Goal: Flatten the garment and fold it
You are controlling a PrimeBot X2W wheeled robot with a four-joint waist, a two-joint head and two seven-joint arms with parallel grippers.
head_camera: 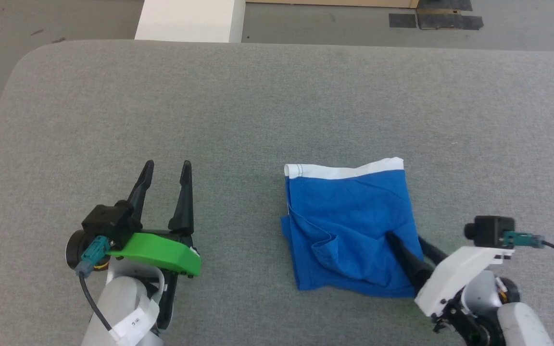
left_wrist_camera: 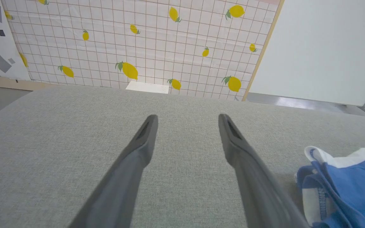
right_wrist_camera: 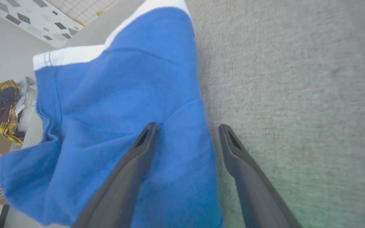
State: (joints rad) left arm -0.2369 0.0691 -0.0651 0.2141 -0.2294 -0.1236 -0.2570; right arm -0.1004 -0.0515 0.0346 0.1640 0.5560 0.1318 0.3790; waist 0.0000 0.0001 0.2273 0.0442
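Grey fabric covers the bench (head_camera: 258, 96); the garment (head_camera: 349, 211) lies right of centre, folded into a rough square. The right gripper (head_camera: 406, 239) straddles its near edge, jaws spread, gripping nothing. The left gripper (head_camera: 168, 164) hovers well apart, jaws spread. Folding looks nearly done; next, probably a tidying pinch.

The blue garment (head_camera: 349, 226) lies folded into a rumpled square, white band along its far edge.

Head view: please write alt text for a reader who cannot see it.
A bright blue garment with a white edge lies folded on a grey fabric table. The open right gripper is at its near right corner; the open left gripper is apart.
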